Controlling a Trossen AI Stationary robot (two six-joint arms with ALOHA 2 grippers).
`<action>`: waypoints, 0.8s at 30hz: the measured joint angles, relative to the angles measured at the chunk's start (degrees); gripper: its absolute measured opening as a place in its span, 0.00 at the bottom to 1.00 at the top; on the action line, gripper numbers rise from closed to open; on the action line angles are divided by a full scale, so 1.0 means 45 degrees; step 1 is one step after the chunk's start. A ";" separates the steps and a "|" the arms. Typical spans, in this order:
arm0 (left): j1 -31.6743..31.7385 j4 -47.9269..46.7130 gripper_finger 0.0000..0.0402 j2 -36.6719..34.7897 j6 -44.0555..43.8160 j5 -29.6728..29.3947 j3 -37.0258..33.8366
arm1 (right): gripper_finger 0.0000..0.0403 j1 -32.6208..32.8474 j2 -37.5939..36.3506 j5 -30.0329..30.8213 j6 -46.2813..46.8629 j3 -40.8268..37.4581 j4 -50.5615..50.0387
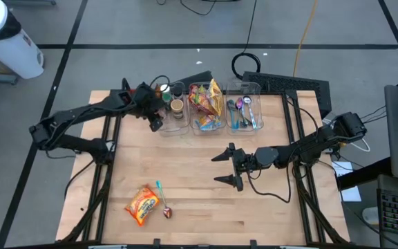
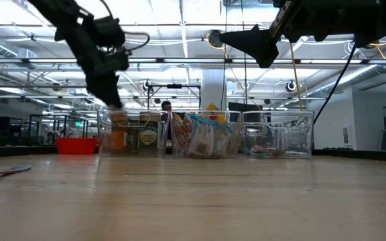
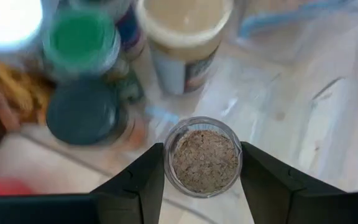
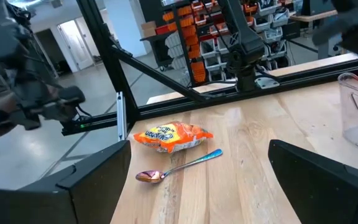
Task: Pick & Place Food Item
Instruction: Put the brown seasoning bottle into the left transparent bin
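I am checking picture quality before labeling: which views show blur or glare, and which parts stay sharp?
Left wrist view: the jars behind are blurred, with white glare in one corner; the open spice jar between the left end effector fingers is sharp. Low view: the near tabletop is soft and the ceiling lights are bright. Right wrist view: the snack bag and spoon are clear.

Crowded jars (image 3: 82, 112) beside clamped jar (image 3: 204, 158)

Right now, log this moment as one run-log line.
left gripper: closed around spice jar over jar bin | right gripper: open, mid-table | snack bag, spoon: on table
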 joint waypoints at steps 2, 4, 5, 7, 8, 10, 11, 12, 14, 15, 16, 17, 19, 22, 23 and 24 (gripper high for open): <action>0.0286 0.0496 0.44 0.0007 -0.0110 0.0266 -0.0544 | 0.93 0.0000 0.0000 0.0000 0.0000 0.0000 0.0000; 0.0503 0.1251 0.44 0.0005 -0.0199 0.0713 -0.0966 | 0.93 0.0000 0.0000 0.0001 0.0000 0.0000 0.0000; 0.0568 0.1549 0.44 0.0005 -0.0249 0.0842 -0.1131 | 0.93 0.0000 0.0000 0.0000 0.0000 0.0000 0.0000; 0.0643 0.1984 0.44 0.0021 -0.0435 0.0926 -0.1429 | 0.93 0.0000 0.0000 0.0004 0.0000 0.0000 0.0000; 0.0651 0.2143 0.44 0.0074 -0.0459 0.0921 -0.1503 | 0.93 0.0000 0.0000 0.0004 0.0000 0.0000 -0.0001; 0.0651 0.2418 0.44 0.0267 -0.0492 0.0894 -0.1527 | 0.93 0.0000 0.0000 0.0005 0.0000 0.0000 -0.0004; 0.0651 0.2511 0.44 0.0392 -0.0547 0.0883 -0.1527 | 0.93 0.0000 0.0000 0.0003 0.0000 0.0000 0.0000; 0.0647 0.2599 0.44 0.0552 -0.0623 0.0846 -0.1527 | 0.93 0.0000 0.0000 0.0005 0.0000 0.0000 -0.0004; 0.0647 0.2816 0.44 0.0935 -0.0706 0.0788 -0.1527 | 0.93 0.0000 0.0000 0.0005 0.0000 0.0000 -0.0005; 0.0647 0.2876 0.44 0.1123 -0.0718 0.0785 -0.1527 | 0.93 0.0000 0.0000 0.0005 0.0000 0.0000 -0.0004; 0.0647 0.2894 0.44 0.1312 -0.0719 0.0783 -0.1527 | 0.93 0.0000 0.0000 0.0005 0.0000 0.0000 -0.0003; 0.0644 0.2945 0.44 0.1498 -0.0703 0.0758 -0.1527 | 0.93 0.0000 0.0000 0.0005 0.0000 0.0000 -0.0002; 0.0637 0.3013 0.44 0.1825 -0.0704 0.0513 -0.1512 | 0.93 0.0000 0.0000 0.0005 0.0000 0.0000 -0.0005; 0.0637 0.2977 0.44 0.2216 -0.0789 0.0212 -0.1512 | 0.93 0.0000 0.0000 0.0005 0.0000 0.0000 -0.0002; 0.0637 0.2982 0.44 0.2287 -0.0823 0.0205 -0.1508 | 0.93 0.0000 0.0000 0.0005 -0.0004 0.0000 -0.0005; 0.0637 0.2981 0.44 0.2319 -0.0854 0.0212 -0.1508 | 0.93 0.0000 0.0000 0.0005 -0.0002 0.0000 -0.0005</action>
